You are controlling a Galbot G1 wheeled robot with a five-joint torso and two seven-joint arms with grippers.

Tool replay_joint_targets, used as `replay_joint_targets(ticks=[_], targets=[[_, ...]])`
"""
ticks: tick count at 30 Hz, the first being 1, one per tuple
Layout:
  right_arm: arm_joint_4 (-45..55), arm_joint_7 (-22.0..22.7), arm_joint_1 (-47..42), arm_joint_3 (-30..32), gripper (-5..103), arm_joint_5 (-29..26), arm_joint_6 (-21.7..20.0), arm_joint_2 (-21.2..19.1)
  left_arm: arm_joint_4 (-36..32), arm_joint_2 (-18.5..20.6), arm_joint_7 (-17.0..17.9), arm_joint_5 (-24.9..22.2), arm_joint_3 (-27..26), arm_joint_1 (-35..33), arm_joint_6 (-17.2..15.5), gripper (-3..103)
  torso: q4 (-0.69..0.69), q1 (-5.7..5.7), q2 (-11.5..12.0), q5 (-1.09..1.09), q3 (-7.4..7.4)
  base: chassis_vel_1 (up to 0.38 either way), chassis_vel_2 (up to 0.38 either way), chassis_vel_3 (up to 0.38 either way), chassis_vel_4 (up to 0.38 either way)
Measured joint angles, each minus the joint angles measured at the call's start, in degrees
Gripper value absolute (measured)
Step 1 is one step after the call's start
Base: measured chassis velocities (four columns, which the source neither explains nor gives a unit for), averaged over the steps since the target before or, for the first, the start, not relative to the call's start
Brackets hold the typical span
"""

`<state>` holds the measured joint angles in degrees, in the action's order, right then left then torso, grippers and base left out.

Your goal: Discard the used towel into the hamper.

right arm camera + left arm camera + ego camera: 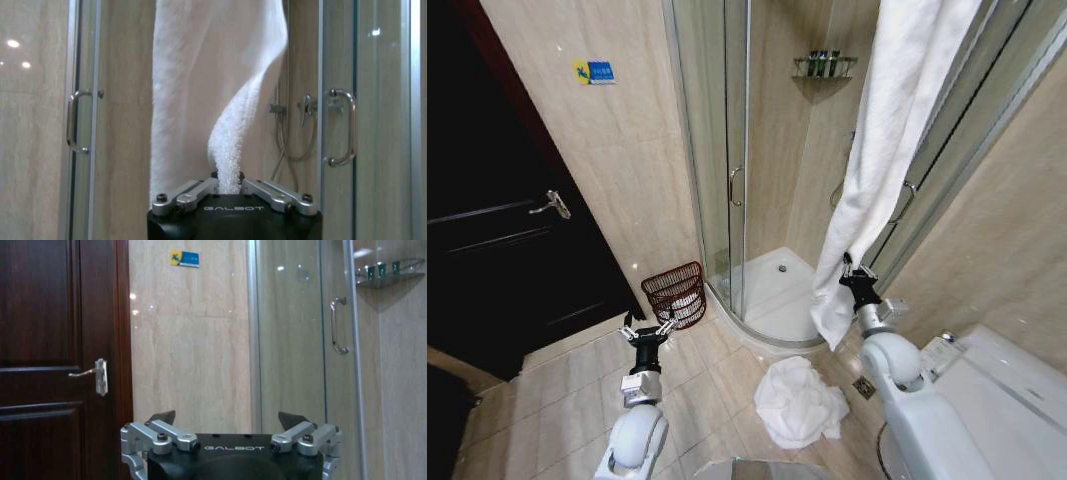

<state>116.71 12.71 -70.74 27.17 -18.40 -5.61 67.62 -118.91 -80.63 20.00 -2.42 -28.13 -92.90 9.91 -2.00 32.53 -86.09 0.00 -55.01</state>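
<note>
A long white towel [889, 140] hangs down in front of the shower's right door. My right gripper [854, 268] is shut on a fold near its lower edge. The right wrist view shows the fingers [261, 189] pinched together on that fold of the towel [227, 150], at the right gripper [228, 181]. The hamper [675, 293], a small reddish-brown wire basket, stands on the floor against the wall beside the shower. My left gripper [648, 327] hovers open just in front of it, holding nothing. In the left wrist view, the left gripper [227, 421] faces the wall with its fingers spread.
A second white towel [799, 402] lies crumpled on the tiled floor between my arms. The glass shower cabin [727, 150] has a raised white tray [772, 290]. A dark wooden door [497, 220] is at the left, a white toilet [992, 385] at the right.
</note>
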Motion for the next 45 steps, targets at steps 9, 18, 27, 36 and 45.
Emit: replay_joint_targets(ticks=[9, 18, 27, 36, 45], targets=[[2.22, -0.16, -4.05, 1.34, 1, 2.64, 1.67, 0.94, -1.71, 0.08, -0.1, -1.04, -0.65, -0.25, -0.29, 100, 0.0, 0.0, 0.0, 0.0, 0.0, 0.0, 0.0, 0.0, 0.0], [6.25, 0.59, -7.45, 1.69, 1, 3.92, 1.18, 2.7, -3.02, 0.56, -0.28, -1.27, -1.0, -0.3, -0.14, 100, 0.01, 0.0, 0.0, 0.01, 0.0, 0.0, 0.0, 0.0, 0.0], [8.65, 0.65, -10.43, 2.74, 1, 5.33, 0.99, 4.78, -2.72, 0.24, -1.01, -2.63, -1.73, -0.46, 0.85, 100, 0.01, 0.0, 0.0, 0.0, 0.0, 0.0, 0.0, 0.0, 0.0], [10.5, 1.13, -12.59, 2.84, 1, 6.55, 0.94, 6.26, -2.73, 0.62, -1.94, -2.83, -1.47, 0.07, 1.43, 99, 0.0, 0.0, 0.0, 0.01, 0.0, 0.0, 0.0, 0.0, 0.0], [19.15, 3.73, -16.95, 3.4, 1, 3.25, -1.12, 7.31, -3.18, 1.75, -2.28, -4.65, -1.28, 2.58, -0.14, 99, 0.01, 0.0, 0.0, 0.0, 0.0, 0.0, 0.0, 0.0, 0.0]])
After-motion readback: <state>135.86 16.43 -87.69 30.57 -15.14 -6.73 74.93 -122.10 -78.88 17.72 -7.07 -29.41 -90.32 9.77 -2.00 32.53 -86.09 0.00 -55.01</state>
